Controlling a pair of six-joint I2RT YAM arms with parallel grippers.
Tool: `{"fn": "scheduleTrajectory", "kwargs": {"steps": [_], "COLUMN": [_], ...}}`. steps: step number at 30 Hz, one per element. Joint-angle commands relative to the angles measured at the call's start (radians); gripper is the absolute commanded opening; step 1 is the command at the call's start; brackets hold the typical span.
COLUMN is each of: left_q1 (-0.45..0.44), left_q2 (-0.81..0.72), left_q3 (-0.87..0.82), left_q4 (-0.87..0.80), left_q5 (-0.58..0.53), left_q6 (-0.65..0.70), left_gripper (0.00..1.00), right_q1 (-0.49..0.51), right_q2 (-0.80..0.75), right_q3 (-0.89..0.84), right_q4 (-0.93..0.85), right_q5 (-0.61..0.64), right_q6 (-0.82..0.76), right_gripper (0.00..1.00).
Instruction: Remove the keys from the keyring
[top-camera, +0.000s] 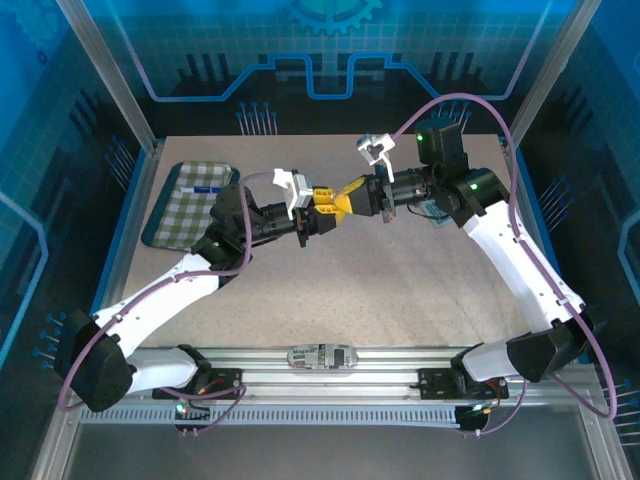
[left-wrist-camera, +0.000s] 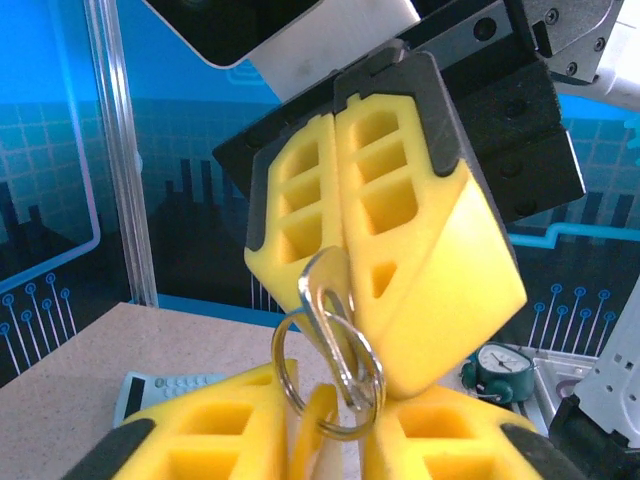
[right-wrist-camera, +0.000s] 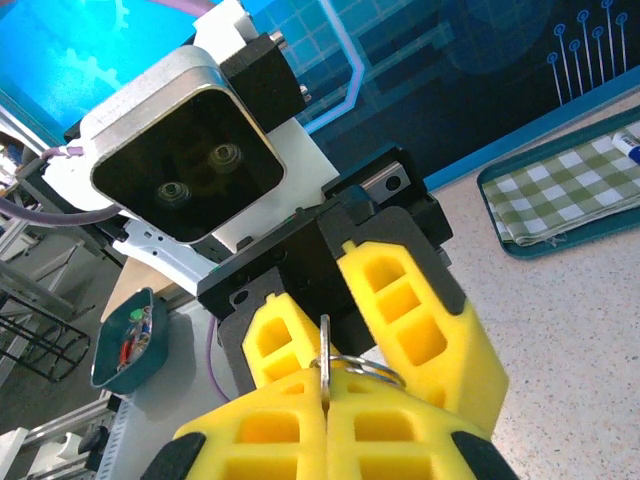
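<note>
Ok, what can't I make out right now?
- Left wrist view: key head, buried in right gripper's shut jaws.
- Left wrist view: whether left gripper grips the keyring.
- Top view: both too small between the jaws.

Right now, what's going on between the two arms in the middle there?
The two arms meet tip to tip in the air above the tan table. The right pincer is shut on a small silver metal key, which is threaded on a silver wire keyring. The left pincer has its yellow fingers either side of that ring with a narrow gap; I cannot tell whether they pinch it. The key is not yet off the ring.
</note>
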Motion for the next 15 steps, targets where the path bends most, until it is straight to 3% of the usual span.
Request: {"fn": "scheduleTrajectory", "kwargs": {"steps": [1,7,15], "left_q1": [-0.003,-0.003,-0.004], "left_q2": [0.002,-0.02,-0.041], "left_q3": [0.036,0.018,0.0], "left_q4": [0.002,-0.024,-0.023], "left_q5": [0.011,-0.005,-0.015], "left_q6": [0.029,0.063,0.081], "left_gripper": [0.18,0.07,0.0], "right_q1": [0.006,-0.01,-0.022], "right_q2": [-0.032,-0.039,-0.037], "right_q3": [-0.01,-0.018,-0.037], "right_q4": [0.011,0.025,0.063], "right_q5": [-0.03,-0.007,0.022], "right_q6": [0.004,0.019,0.062], "right_gripper": [0.0,0.0,0.0]}}
